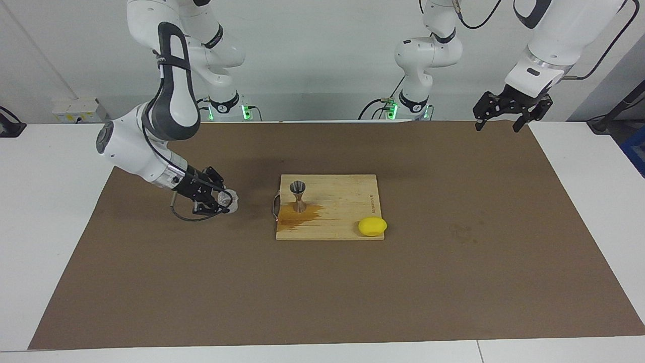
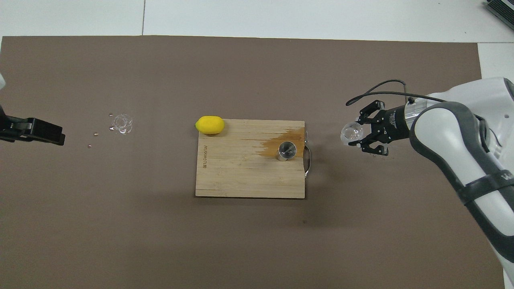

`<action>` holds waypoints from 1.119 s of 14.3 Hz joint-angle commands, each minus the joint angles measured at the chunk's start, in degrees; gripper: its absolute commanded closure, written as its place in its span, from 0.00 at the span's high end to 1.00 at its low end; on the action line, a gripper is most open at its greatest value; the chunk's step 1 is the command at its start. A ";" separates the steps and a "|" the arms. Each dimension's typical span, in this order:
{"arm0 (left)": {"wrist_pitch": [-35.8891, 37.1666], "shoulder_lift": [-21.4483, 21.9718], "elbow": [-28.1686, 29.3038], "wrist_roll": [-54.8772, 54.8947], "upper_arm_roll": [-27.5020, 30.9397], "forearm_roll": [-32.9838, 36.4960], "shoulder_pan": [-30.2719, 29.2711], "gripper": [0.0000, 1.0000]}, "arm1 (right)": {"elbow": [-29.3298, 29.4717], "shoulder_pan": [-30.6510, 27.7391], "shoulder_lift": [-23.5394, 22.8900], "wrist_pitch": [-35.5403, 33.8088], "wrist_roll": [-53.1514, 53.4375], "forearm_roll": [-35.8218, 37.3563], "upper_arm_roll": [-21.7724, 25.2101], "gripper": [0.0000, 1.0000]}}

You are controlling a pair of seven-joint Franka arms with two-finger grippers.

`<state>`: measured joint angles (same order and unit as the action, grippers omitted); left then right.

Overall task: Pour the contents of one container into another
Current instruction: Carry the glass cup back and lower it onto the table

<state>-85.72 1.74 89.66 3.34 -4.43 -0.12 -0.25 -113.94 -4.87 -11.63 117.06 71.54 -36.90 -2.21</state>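
The metal jigger stands upright on the wooden board, at the edge of a brown spill. My right gripper is shut on the clear cup. It holds the cup tilted on its side, low over the brown mat, off the board toward the right arm's end of the table. My left gripper hangs open and holds nothing, waiting over the mat's edge at the left arm's end.
A yellow lemon lies at the board's corner. A metal handle sticks out from the board's edge toward the right arm. A wet patch marks the mat toward the left arm's end.
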 commanded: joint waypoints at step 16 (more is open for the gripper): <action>0.47 1.42 1.13 -0.62 0.22 -0.67 0.07 1.00 | -8.22 -16.22 -3.05 0.19 -29.35 -5.82 -0.69 0.00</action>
<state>-85.72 1.74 89.66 3.34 -4.43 -0.12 -0.25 -120.69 -19.91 -15.46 117.05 44.40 -40.71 -2.21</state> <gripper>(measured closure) 0.000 0.498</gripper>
